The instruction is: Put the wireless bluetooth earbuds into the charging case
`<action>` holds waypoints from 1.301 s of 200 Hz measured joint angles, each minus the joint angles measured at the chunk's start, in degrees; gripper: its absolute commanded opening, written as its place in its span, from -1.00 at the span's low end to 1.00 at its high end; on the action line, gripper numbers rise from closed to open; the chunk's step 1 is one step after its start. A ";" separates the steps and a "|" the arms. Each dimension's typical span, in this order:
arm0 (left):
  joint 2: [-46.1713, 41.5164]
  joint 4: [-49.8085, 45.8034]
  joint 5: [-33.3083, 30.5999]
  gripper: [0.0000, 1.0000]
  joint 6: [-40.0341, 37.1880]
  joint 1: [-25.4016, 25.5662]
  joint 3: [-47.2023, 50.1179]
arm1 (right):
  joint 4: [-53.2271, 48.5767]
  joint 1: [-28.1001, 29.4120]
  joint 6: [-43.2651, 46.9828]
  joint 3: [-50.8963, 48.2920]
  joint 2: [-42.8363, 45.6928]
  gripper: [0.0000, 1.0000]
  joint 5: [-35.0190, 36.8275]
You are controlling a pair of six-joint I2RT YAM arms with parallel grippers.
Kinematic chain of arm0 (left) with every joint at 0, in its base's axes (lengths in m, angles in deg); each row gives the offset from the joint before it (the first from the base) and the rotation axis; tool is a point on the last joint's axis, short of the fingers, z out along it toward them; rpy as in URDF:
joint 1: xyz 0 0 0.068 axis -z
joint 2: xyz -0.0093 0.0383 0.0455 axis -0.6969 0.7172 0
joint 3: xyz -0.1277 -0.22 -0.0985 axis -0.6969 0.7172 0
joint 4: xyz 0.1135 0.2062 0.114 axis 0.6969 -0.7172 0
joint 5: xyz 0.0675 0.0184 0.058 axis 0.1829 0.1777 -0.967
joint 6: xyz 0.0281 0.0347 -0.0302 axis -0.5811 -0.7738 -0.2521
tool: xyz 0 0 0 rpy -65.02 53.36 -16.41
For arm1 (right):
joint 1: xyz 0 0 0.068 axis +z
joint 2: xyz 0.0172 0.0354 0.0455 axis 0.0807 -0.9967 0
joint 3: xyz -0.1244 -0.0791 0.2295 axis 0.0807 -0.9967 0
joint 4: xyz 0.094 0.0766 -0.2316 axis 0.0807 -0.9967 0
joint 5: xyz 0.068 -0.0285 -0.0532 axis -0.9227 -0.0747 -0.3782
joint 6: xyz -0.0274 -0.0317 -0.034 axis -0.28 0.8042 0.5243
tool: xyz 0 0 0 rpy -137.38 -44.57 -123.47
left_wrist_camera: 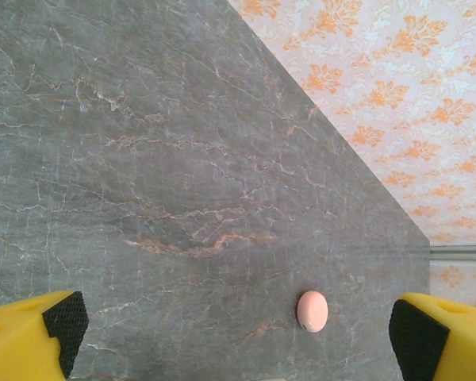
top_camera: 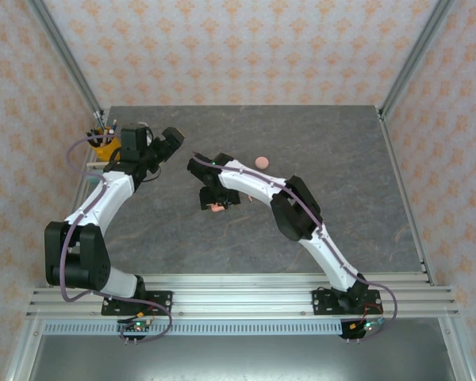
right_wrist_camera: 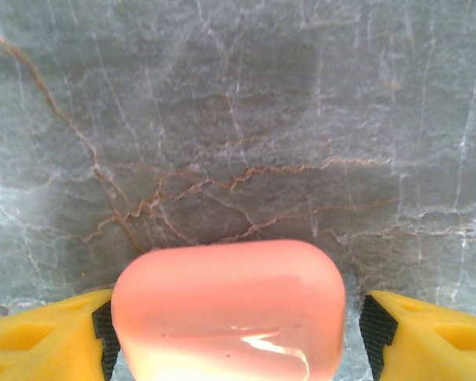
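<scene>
Right wrist view, pink case (right_wrist_camera: 228, 309) between unclenched right fingers (right_wrist_camera: 428, 337), left fingers (left_wrist_camera: 32, 333) wide apart, second case (left_wrist_camera: 312, 310) ahead

- I count two glossy pink, rounded plastic charging cases: one (right_wrist_camera: 230, 309) sits between my right gripper's (right_wrist_camera: 238, 337) yellow fingers, the other (left_wrist_camera: 312, 310) lies ahead of my left gripper (left_wrist_camera: 242, 327).
- One yellow cup (top_camera: 103, 146) of thin tools, just beside the left gripper.
- Two white arms (top_camera: 103, 198).

table (top_camera: 365, 206): grey, veined stone look | lying on it: closed pink case (top_camera: 262, 162), centre-back
</scene>
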 measured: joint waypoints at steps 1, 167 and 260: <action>0.00 0.00 0.00 1.00 0.00 0.00 0.00 | -0.09 0.04 0.07 0.11 -0.07 0.57 0.02; 0.00 0.00 0.20 1.00 -0.02 0.00 0.00 | -6.95 1.01 1.55 8.31 -4.76 0.51 1.57; 0.00 0.24 1.14 1.00 0.02 0.00 0.00 | -6.54 -0.02 0.92 8.31 -4.94 0.51 -1.14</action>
